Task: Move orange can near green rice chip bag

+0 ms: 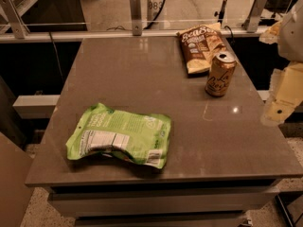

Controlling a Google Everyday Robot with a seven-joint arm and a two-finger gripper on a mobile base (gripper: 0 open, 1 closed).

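Note:
The orange can stands upright on the grey table, toward the back right. The green rice chip bag lies flat near the front left of the table, well apart from the can. My gripper is at the right edge of the view, off the table's right side, to the right of the can and not touching it.
A brown and cream chip bag lies just behind the can at the table's back right. A glass railing with metal posts runs behind the table. A wooden panel stands at the front left.

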